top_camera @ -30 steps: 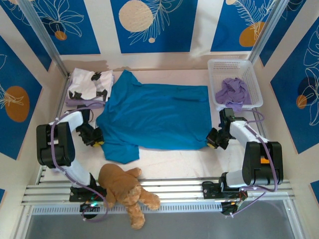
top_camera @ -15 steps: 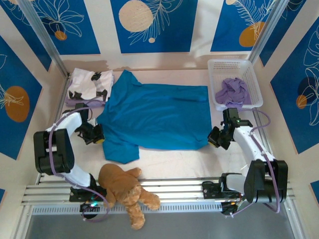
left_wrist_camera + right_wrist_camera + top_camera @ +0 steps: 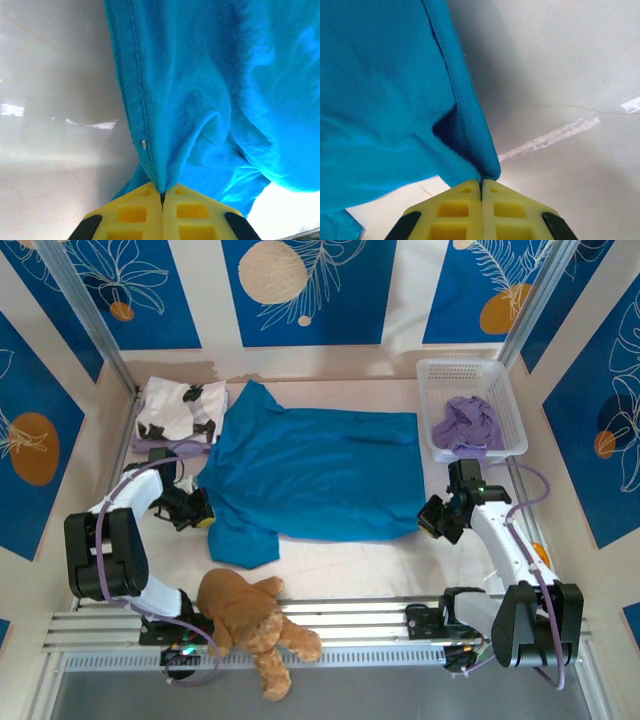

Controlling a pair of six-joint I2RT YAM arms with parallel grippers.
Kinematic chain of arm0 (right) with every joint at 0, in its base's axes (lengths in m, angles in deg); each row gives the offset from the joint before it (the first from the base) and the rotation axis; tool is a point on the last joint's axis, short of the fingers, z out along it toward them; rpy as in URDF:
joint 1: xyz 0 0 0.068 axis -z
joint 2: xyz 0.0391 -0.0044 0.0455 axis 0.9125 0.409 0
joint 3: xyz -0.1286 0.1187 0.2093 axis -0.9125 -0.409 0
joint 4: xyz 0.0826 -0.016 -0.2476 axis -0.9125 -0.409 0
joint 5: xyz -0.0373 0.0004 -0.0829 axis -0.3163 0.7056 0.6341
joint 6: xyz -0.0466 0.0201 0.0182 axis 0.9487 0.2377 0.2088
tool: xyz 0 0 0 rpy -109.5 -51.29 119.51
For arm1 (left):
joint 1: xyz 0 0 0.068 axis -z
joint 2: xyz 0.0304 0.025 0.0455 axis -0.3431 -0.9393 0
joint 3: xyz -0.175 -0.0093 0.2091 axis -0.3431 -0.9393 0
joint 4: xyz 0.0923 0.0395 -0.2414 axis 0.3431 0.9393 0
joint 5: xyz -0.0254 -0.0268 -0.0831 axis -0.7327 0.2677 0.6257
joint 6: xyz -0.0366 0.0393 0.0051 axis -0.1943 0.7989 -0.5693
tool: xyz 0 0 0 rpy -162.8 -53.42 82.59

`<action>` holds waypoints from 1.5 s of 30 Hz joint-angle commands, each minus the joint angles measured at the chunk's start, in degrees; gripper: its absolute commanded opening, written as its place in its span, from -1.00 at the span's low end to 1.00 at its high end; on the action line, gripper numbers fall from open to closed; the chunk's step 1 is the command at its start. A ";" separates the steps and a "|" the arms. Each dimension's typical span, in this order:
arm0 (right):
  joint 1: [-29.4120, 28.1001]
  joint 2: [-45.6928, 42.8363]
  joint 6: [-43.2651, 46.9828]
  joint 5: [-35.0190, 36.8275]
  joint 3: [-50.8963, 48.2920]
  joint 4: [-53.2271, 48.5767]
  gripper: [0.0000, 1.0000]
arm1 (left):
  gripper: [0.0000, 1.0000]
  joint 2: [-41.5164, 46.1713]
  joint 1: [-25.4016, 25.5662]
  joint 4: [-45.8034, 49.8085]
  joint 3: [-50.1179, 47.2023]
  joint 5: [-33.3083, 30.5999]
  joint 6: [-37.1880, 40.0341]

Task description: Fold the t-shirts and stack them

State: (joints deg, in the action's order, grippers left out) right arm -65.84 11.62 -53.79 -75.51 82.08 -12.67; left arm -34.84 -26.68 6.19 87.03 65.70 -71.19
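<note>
Left gripper (image 3: 199, 512): fingers pressed together on the stitched left edge of the teal t-shirt (image 3: 315, 475). Right gripper (image 3: 428, 520): pinched its near right hem corner. Shirt lay spread across table (image 3: 345, 562) centre; white blotched t-shirt (image 3: 178, 410) sat far left; lavender t-shirts (image 3: 465, 423) lay in white basket (image 3: 508, 390), far right.

L wrist cam: teal t-shirt (image 3: 210, 75) runs off top + right edges ahead of left gripper (image 3: 161, 192). Its hem vanishes into the seam betw the yellow fingers (image 3: 132, 215), themselves cut by bottom edge.

R wrist cam: same cloth leaves frame top + left of right gripper (image 3: 481, 182). Corner tucked betw its pads (image 3: 507, 207); depth of bite can't tell.

Top cam:
- Beyond left gripper: lavender t-shirt (image 3: 160, 448) mostly buried under white/black t-shirt (image 3: 180, 410), just a strip showing.
- Beyond right gripper: lavender heap (image 3: 468, 422) in basket (image 3: 505, 390), no. of shirts can't tell.
- Behind left gripper: teddy bear (image 3: 250, 615) covers part of arm base.
</note>
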 commanded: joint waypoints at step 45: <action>-0.78 15.68 -14.61 11.54 8.21 20.41 -1.00 | -1.00 -9.39 -5.91 -2.06 18.76 7.62 -7.87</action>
State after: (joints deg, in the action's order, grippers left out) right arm -66.39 28.04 -66.93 -67.29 88.90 6.47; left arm -42.84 -31.49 3.57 103.66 72.93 -79.71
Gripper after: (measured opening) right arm 0.062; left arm 0.050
